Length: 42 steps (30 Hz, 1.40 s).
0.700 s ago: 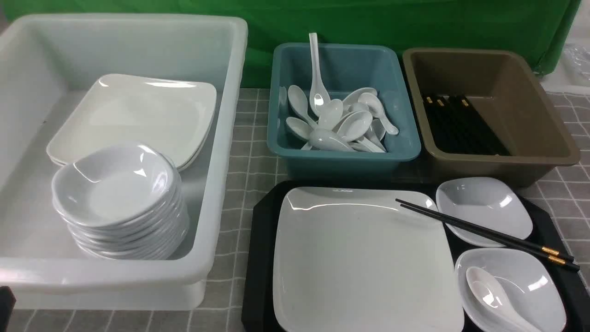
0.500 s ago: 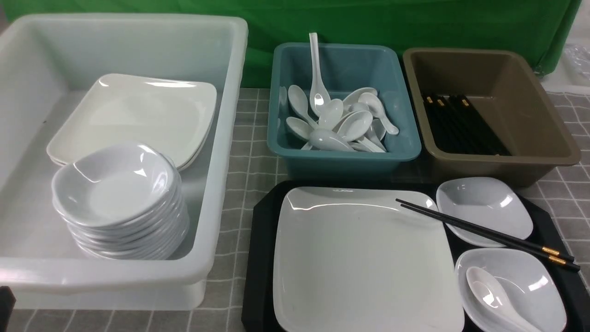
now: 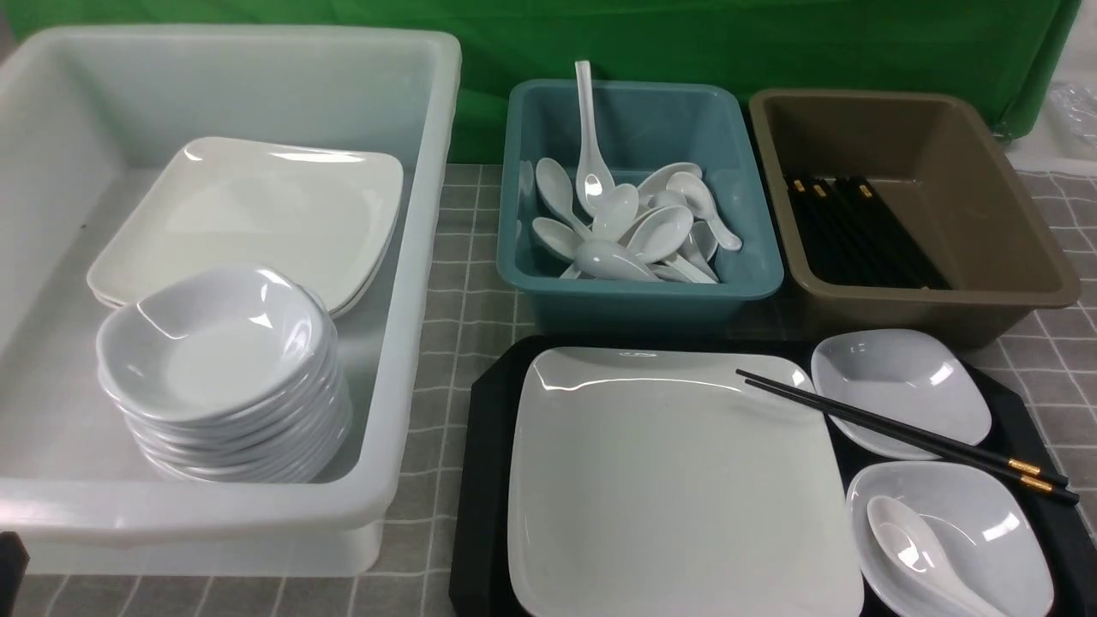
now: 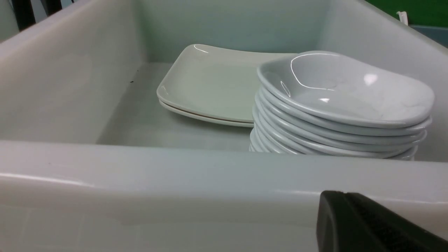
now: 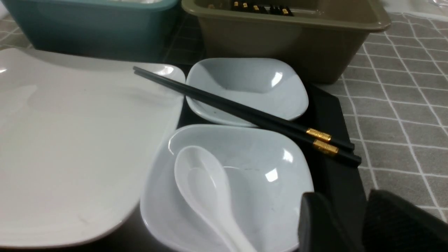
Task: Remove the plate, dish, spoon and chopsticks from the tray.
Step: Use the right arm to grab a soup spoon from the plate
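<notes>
Front: on the black tray (image 3: 484,480) the glossy square plate (image 3: 677,480) lies left, thin black chopsticks (image 3: 900,433) cross the far dish (image 3: 900,386), and the spoon (image 3: 917,544) sits in the near dish (image 3: 986,523). Left wrist: the left gripper (image 4: 371,224) is closed and empty beside a smooth white tub (image 4: 175,175). Right wrist: the right gripper (image 5: 362,213), part-open and empty, hangs over the tray's near right corner.

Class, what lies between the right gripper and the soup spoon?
Only the bare inside of the small white bowl holding the soup spoon; the chopsticks' gold-banded ends lie just before the right gripper. The right wrist view shows this.
</notes>
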### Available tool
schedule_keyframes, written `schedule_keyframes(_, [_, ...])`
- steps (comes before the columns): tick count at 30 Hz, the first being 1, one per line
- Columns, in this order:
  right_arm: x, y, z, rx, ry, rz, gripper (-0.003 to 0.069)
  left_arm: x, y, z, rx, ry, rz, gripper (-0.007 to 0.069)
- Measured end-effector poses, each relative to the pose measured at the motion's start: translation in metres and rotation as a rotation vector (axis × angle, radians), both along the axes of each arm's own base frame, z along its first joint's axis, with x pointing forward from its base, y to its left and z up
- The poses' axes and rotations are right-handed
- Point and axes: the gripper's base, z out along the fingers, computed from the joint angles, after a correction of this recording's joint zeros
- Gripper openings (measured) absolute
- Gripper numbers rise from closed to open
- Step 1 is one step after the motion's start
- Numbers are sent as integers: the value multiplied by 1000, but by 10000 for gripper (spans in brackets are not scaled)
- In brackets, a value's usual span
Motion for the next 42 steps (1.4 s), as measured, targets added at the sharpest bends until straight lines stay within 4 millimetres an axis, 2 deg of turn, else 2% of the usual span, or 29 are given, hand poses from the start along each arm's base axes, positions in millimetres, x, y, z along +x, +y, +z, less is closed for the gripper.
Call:
schedule_keyframes(11, [0, 0, 0, 0, 0, 0, 238, 0, 0, 3, -39, -33, 5, 8])
schedule_keyframes(13, [0, 0, 0, 0, 0, 0, 238, 1, -1, 9, -227, -105, 19, 8])
schedule_keyframes(14, [0, 0, 0, 0, 0, 0, 238, 1, 0, 14, -420, -162, 34, 8])
schedule_keyframes(17, [0, 0, 0, 0, 0, 0, 238, 0, 5, 24, -694, -281, 75, 8])
schedule_keyframes(20, [0, 0, 0, 0, 0, 0, 239, -1, 12, 32, -757, -393, 115, 8])
schedule_keyframes(23, [0, 0, 0, 0, 0, 0, 240, -3, 8, 43, -692, -378, 73, 8])
schedule_keyframes(28, [0, 0, 0, 0, 0, 0, 240, -11, -7, 105, -359, -258, -81, 8])
schedule_keyframes(29, [0, 0, 0, 0, 0, 0, 240, -10, -7, 109, -336, -241, -88, 8])
schedule_keyframes(31, [0, 0, 0, 0, 0, 0, 240, 8, -12, 128, -212, -85, -135, 8])
schedule_keyframes(32, [0, 0, 0, 0, 0, 0, 240, 12, -13, 128, -206, -55, -137, 8])
schedule_keyframes(33, [0, 0, 0, 0, 0, 0, 240, 29, -17, 134, -148, 81, -182, 8])
schedule_keyframes(36, [0, 0, 0, 0, -1, 0, 240, 60, -29, 137, -117, 283, -281, 8])
schedule_keyframes(38, [1, 0, 2, 0, -21, -3, 240, 80, -40, 140, -89, 366, -361, 8])
schedule_keyframes(41, [1, -1, 4, 20, -47, -12, 240, 92, -53, 140, -56, 412, -435, 8])
schedule_keyframes(42, [2, 0, 7, 86, -74, -29, 240, 97, -61, 140, -31, 426, -480, 8])
